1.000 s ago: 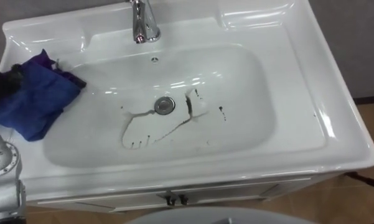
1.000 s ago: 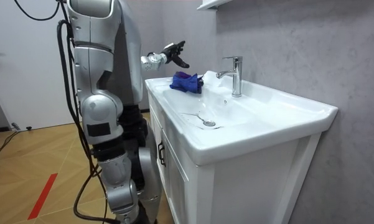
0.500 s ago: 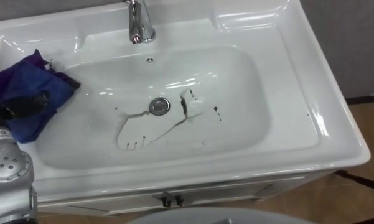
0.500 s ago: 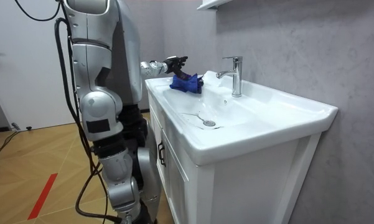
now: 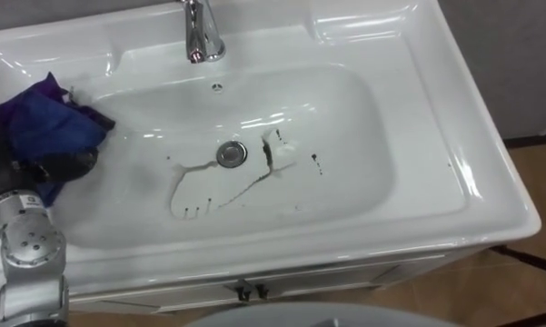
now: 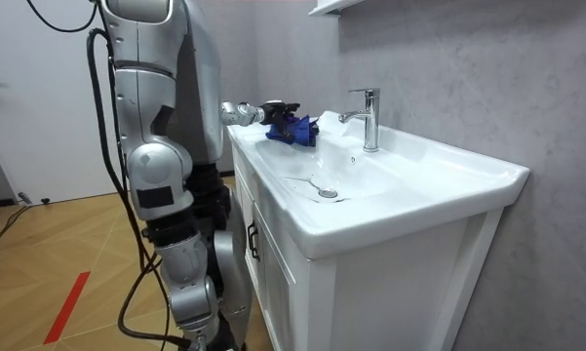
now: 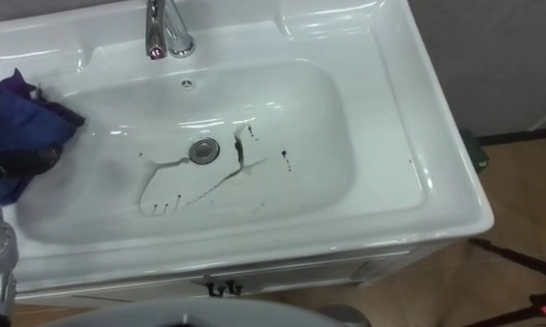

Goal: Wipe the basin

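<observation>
The white basin [image 5: 372, 136] carries dark streaks [image 5: 220, 189] round its drain [image 5: 231, 153] and a few dark specks [image 5: 317, 163] to the right of it. A crumpled blue cloth [image 5: 45, 127] lies on the basin's left rim. My left hand [image 5: 54, 168] comes in from the lower left, its dark fingers open over the cloth's near part. In the room view the robot stands at the cabinet's front with that arm stretched out to the cloth [image 6: 293, 129].
A chrome faucet [image 5: 202, 32] stands at the back middle of the basin. The wide flat rim [image 5: 477, 154] runs along the right side. Below the front edge are the cabinet's door handles [image 5: 248, 292]. Wooden floor [image 5: 536, 173] lies to the right.
My left hand has come down from above the rim onto the blue cloth and its open fingers rest on it. The eye views have shifted a little.
</observation>
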{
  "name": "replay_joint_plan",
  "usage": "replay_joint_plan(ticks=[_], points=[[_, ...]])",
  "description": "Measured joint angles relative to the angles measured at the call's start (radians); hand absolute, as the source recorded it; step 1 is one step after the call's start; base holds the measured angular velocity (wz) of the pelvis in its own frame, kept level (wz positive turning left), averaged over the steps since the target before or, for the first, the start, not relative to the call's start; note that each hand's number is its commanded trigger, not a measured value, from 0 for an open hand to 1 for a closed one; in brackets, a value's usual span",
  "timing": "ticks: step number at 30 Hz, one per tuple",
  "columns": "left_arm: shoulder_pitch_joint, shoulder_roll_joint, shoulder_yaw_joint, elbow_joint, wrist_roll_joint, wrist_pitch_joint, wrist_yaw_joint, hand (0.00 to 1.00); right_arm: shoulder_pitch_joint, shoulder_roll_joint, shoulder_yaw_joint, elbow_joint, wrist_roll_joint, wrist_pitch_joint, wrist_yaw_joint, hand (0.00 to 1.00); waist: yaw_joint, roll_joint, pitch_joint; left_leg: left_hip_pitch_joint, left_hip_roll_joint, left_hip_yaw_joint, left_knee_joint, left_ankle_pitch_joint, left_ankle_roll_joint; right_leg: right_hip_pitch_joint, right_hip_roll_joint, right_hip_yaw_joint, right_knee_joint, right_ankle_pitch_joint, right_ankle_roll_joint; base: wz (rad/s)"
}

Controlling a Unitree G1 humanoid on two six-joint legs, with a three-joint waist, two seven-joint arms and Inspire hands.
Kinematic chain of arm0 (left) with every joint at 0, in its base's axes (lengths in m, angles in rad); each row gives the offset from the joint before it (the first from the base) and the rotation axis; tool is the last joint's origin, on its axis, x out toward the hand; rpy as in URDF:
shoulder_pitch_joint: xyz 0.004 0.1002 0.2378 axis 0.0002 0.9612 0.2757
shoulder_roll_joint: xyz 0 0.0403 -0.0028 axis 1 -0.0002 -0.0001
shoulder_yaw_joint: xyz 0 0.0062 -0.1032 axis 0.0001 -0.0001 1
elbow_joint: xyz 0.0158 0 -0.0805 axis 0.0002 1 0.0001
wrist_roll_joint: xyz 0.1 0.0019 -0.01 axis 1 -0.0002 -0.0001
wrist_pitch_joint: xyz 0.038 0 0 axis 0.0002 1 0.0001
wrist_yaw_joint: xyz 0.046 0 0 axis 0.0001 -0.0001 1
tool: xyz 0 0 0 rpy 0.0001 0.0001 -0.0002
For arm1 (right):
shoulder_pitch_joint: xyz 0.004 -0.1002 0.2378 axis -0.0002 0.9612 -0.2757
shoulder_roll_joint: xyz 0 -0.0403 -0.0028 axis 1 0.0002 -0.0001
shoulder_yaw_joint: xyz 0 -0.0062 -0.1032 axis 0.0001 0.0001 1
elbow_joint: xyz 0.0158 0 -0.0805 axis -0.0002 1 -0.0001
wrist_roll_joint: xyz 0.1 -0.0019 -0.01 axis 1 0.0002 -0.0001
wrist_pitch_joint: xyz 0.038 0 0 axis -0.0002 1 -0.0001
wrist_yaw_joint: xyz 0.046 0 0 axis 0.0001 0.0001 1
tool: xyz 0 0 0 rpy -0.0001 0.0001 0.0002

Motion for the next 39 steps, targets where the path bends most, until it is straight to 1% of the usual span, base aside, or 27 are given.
replay_joint_plan(ticks=[3,7,13,17,21,23,24,26,29,31,33,38,39], points=[[0.000,0.000,-0.004,0.014,0.006,0.000,-0.001,0.00,0.001,0.000,0.000,0.000,-0.004,0.001,0.000,0.00,-0.002,-0.001,-0.0004,0.001,0.000,0.003,0.000,0.000,0.000,0.000,0.000,0.001,0.000,0.000,0.000,0.00],[0.000,0.000,-0.004,0.040,0.051,0.000,-0.001,0.00,0.002,0.000,0.000,0.001,-0.008,0.001,0.000,0.00,-0.001,-0.002,-0.0003,0.011,0.001,0.011,-0.002,0.000,0.000,0.005,0.002,0.014,0.000,0.000,0.000,-0.08],[0.000,0.000,-0.003,0.043,0.117,0.001,0.003,0.00,0.013,0.000,0.000,-0.002,-0.007,0.000,0.002,0.00,-0.001,-0.005,-0.0021,0.011,0.001,0.014,-0.002,0.000,0.000,0.006,0.002,0.019,0.000,0.000,0.000,-0.01],[0.000,0.003,-0.003,0.043,0.137,0.002,0.006,0.00,0.023,0.000,-0.001,-0.006,-0.006,0.000,0.002,0.00,-0.002,-0.005,-0.0027,0.011,0.001,0.014,-0.002,0.000,0.000,0.005,0.004,0.021,-0.001,0.000,0.000,0.00],[0.000,0.003,-0.003,0.043,0.261,0.002,0.010,0.00,0.027,0.000,-0.003,-0.008,-0.031,0.000,0.023,0.00,-0.006,-0.004,-0.0035,0.009,0.002,0.014,-0.001,0.000,0.000,0.009,0.004,0.020,0.000,0.000,0.000,0.00],[0.000,0.003,-0.002,0.043,0.296,0.003,0.012,0.00,0.028,0.000,-0.003,-0.011,-0.037,0.001,0.026,0.00,-0.008,-0.005,-0.0038,0.009,0.002,0.013,0.000,0.000,0.000,0.007,0.004,0.021,0.001,0.000,0.000,0.00],[-0.001,0.004,-0.002,0.042,0.312,0.004,0.016,0.00,0.027,0.000,-0.003,-0.010,-0.037,0.002,0.024,0.00,-0.010,-0.003,-0.0051,0.009,0.002,0.013,0.002,0.000,0.000,0.005,0.004,0.021,0.002,0.000,0.000,0.00],[-0.002,0.006,0.003,0.042,0.342,0.006,0.035,0.00,0.024,0.001,-0.003,-0.005,-0.037,0.003,0.021,0.00,-0.011,-0.004,-0.0051,0.007,0.001,0.009,0.007,0.000,0.000,0.006,0.004,0.020,0.001,0.000,0.000,0.00],[-0.003,0.021,0.005,0.042,0.387,0.010,0.085,0.00,0.031,0.001,-0.003,-0.005,-0.032,0.006,0.020,0.00,-0.010,-0.004,-0.0045,0.012,0.001,0.007,0.010,0.000,0.000,0.014,0.003,0.017,-0.001,0.000,0.000,0.00],[-0.008,0.028,0.006,0.042,0.427,0.022,0.114,0.00,0.041,0.004,-0.002,-0.006,-0.027,0.018,0.019,0.00,-0.005,-0.004,-0.0046,0.017,0.001,0.003,0.010,0.000,0.000,0.020,0.004,0.017,-0.004,0.000,-0.001,0.00],[-0.011,0.032,0.007,0.041,0.442,0.025,0.129,0.00,0.042,0.008,-0.002,-0.005,-0.025,0.027,0.019,0.00,-0.004,-0.004,-0.0044,0.016,0.001,-0.002,0.010,0.000,0.000,0.020,0.004,0.016,-0.004,0.000,-0.001,0.04],[-0.011,0.033,0.008,0.041,0.470,0.034,0.145,0.00,0.049,0.018,-0.002,-0.005,-0.021,0.028,0.019,0.00,0.000,-0.006,-0.0037,0.016,0.000,-0.010,0.010,0.000,0.000,0.021,0.005,0.013,-0.004,0.000,-0.001,0.03],[-0.011,0.033,0.007,0.041,0.472,0.038,0.151,0.00,0.049,0.020,-0.002,-0.005,-0.018,0.033,0.019,0.00,0.001,-0.006,-0.0039,0.016,0.000,-0.011,0.009,0.000,0.000,0.021,0.006,0.014,-0.004,0.001,-0.001,0.00]])
